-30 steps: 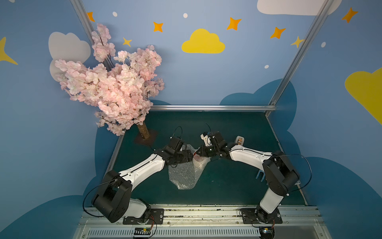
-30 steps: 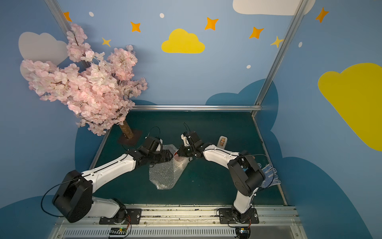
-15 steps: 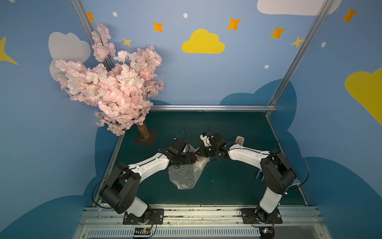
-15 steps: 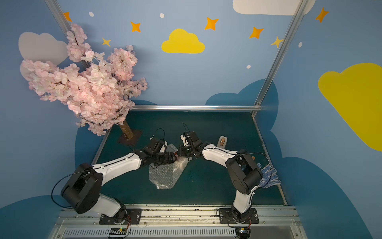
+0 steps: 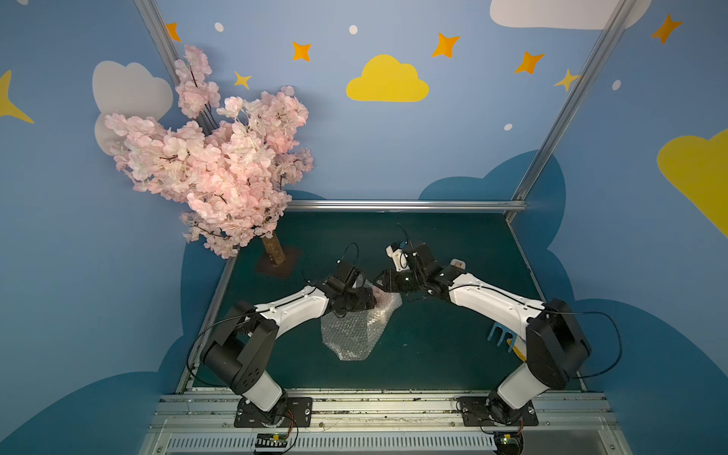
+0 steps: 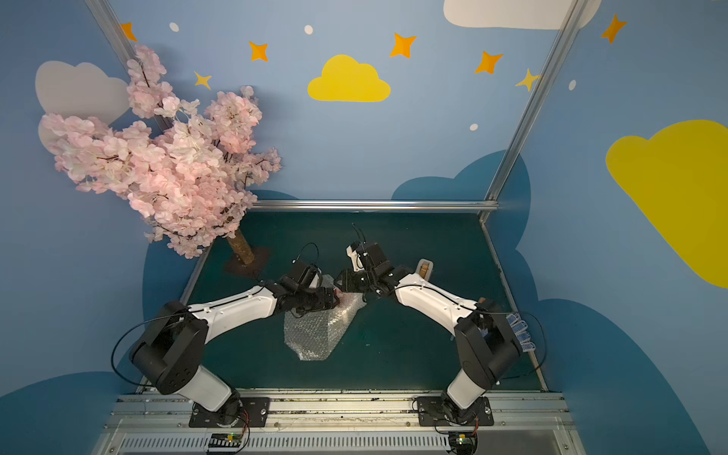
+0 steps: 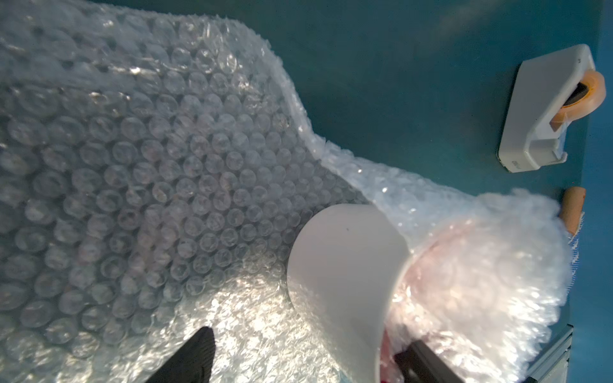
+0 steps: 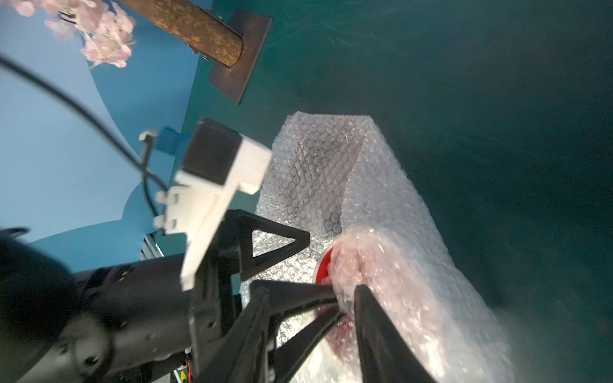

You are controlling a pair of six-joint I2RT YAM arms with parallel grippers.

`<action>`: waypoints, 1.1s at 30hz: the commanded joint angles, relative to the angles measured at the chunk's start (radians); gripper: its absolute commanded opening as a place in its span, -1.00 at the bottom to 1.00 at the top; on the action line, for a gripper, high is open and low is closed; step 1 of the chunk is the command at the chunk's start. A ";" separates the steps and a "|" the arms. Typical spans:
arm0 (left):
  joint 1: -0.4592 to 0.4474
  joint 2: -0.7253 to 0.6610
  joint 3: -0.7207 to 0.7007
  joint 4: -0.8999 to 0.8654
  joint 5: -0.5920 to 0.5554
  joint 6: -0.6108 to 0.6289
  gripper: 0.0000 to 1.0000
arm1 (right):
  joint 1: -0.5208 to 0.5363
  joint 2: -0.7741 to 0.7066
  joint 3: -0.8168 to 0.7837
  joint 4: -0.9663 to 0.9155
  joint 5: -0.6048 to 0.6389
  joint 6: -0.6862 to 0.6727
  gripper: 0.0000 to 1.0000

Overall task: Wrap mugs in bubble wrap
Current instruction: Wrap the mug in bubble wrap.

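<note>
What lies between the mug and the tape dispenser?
Left wrist view: bubble wrap against the mug, then bare mat up to the dispenser.

Blue walls (image 5: pixel 453 157) with yellow cloud decals (image 5: pixel 386 80), white clouds and orange stars. Aluminium frame posts (image 5: pixel 575 98). Dark green bench (image 5: pixel 433 354). Pink blossom tree (image 5: pixel 220 169) back-left, brown base plate (image 5: pixel 277 268). Metal rail (image 5: pixel 374 405) in front.
</note>
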 commanded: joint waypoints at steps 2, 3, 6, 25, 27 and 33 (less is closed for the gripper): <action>0.000 0.026 0.019 -0.047 -0.021 0.000 0.69 | -0.001 -0.058 -0.023 -0.161 0.148 -0.064 0.08; 0.000 0.027 0.022 -0.045 -0.020 0.000 0.69 | 0.001 -0.057 -0.016 -0.205 0.173 -0.074 0.15; 0.000 0.032 0.028 -0.046 -0.018 0.000 0.69 | 0.007 -0.045 -0.016 -0.255 0.202 -0.097 0.37; 0.004 -0.051 0.018 -0.084 -0.066 -0.002 0.68 | 0.049 0.251 0.095 -0.393 0.270 -0.054 0.40; 0.005 -0.091 0.013 -0.107 -0.096 -0.002 0.68 | 0.053 0.272 0.093 -0.398 0.281 -0.044 0.39; 0.010 -0.241 -0.052 -0.205 -0.204 -0.036 0.67 | 0.058 0.311 0.093 -0.400 0.291 -0.022 0.39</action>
